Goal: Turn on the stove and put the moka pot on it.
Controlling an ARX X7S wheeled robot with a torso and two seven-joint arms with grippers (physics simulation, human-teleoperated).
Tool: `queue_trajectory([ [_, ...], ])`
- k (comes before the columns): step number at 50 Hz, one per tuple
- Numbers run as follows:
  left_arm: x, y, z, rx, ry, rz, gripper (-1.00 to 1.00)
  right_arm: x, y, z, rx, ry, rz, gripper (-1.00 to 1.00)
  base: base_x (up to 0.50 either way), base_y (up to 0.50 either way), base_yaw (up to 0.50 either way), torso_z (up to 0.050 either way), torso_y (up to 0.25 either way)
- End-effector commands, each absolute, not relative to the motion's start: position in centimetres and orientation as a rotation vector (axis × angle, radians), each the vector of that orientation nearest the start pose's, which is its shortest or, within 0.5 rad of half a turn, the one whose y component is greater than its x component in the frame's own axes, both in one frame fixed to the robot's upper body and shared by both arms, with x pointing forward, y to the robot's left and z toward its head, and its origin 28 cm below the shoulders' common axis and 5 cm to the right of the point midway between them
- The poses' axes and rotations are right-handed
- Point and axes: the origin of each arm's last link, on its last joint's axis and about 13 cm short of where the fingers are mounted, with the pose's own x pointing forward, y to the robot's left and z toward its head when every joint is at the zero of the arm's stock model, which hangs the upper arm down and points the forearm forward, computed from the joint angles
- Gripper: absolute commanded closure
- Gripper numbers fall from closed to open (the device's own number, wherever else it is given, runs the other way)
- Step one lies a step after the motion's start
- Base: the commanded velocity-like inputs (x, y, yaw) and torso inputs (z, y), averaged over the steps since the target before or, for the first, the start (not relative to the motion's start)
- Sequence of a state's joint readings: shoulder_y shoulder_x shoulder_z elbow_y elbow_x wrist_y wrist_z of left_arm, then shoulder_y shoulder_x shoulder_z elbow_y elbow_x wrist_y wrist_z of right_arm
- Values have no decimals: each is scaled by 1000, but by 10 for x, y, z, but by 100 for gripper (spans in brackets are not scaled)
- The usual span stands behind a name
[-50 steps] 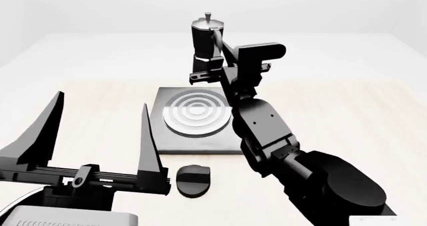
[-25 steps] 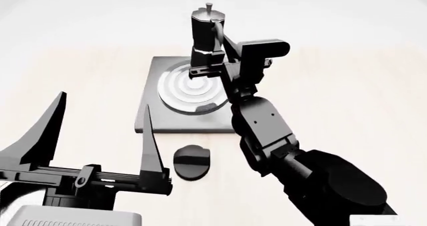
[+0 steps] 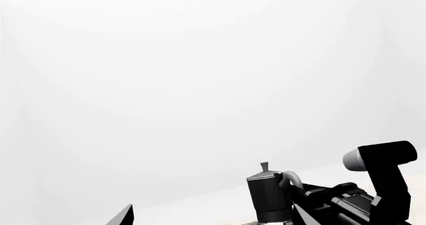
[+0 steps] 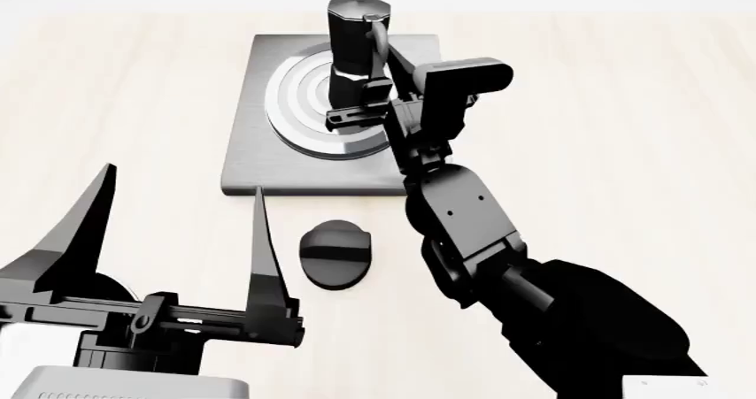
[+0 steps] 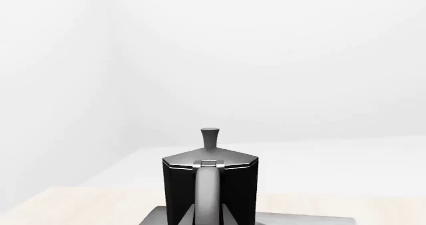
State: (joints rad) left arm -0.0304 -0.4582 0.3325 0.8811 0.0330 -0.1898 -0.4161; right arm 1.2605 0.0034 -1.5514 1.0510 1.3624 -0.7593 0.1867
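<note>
**Pot carried in over the burner rings**

My right claw (image 4: 357, 107) was clamped on the moka pot (image 4: 356, 41), gripping it low on the body at the waist, with the handle turned back toward my forearm. In the right wrist view the pot (image 5: 209, 185) stood upright and square in front of the camera, lid knob straight up, so the hold looked level.

What changed in the last second: the pot had been beyond the far edge of the stove (image 4: 254, 151), and it now sat over the burner rings, toward their 1 o'clock side in the head view. The head view had also tipped further down, so the plate appeared higher in the picture. Whether the pot's base was touching the rings or just above them I could not tell; my own claw hid the bottom.

My left claw (image 4: 177, 249) was spread wide and holding nothing, hanging at about 7 o'clock from the stove. From its wrist camera I saw mostly blank wall, with the pot (image 3: 270, 195) and my right arm low in the picture.

The knob (image 4: 335, 254) lay on the desk (image 4: 614, 107) at 6 o'clock from the plate, just beside its near edge. I could not read from its ridge whether it had been turned. I judged the placing nearly done: lower, release, then check the knob.
</note>
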Motion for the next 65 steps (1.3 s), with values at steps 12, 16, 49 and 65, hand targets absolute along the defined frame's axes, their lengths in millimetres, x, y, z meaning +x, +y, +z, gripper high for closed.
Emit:
queue_trajectory([
  [12,162,202,168,204,-702,-56,-100,400,5,180,91,-500,432,100,0,0,1,2,-51],
  [16,163,202,168,203,-701,-56,-100,400,3,177,90,-492,428,100,0,0,1,0,0],
  [49,165,200,168,195,-705,-67,-100,398,-1,162,89,-453,432,-100,0,0,0,0,0],
  [65,168,205,185,219,-742,-41,-100,388,-8,188,154,-613,453,-100,0,0,0,0,0],
])
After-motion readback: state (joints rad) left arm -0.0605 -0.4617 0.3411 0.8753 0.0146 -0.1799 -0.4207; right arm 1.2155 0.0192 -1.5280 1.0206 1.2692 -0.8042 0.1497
